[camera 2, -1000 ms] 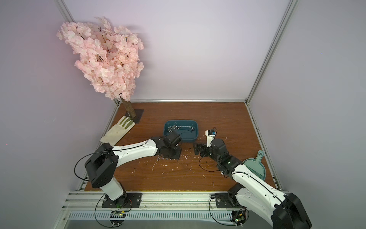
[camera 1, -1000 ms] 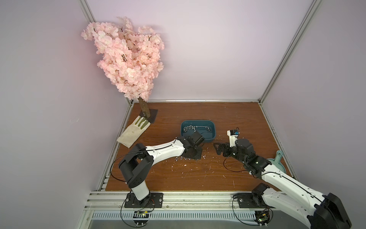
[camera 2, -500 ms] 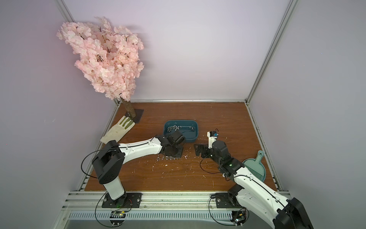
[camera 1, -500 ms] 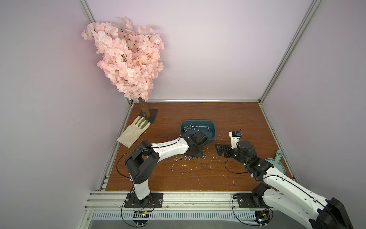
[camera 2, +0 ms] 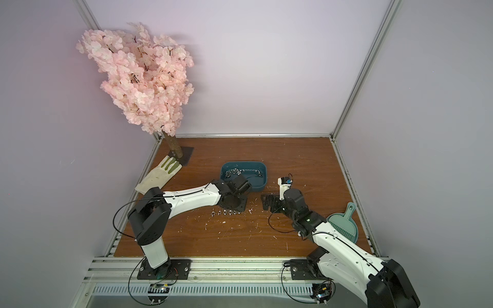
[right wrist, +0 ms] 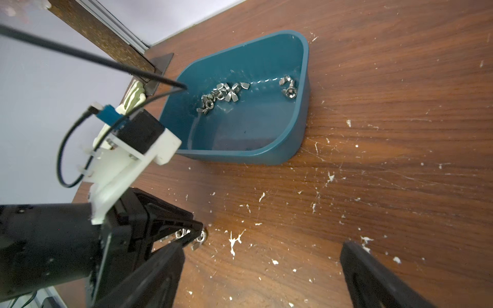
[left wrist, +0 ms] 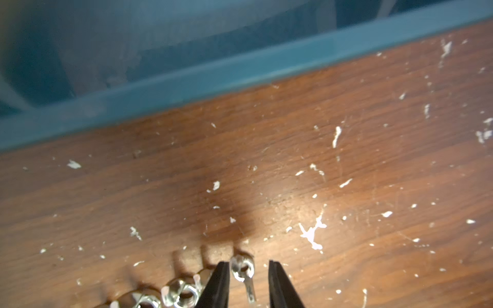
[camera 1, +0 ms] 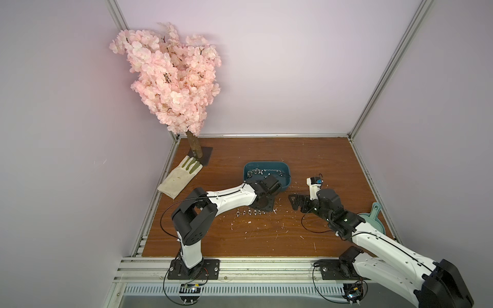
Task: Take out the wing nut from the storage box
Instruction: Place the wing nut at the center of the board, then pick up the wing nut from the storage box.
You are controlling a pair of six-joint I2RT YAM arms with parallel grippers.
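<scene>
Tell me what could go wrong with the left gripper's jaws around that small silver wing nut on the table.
The left gripper straddles the small silver metal wing nut, one jaw almost against it, so lifting away could drag or tip it. The row of silver wing nuts lies beside that jaw; a sideways move might scatter them. Reaching for another, the gripper could nudge the dark teal plastic storage box.
</scene>
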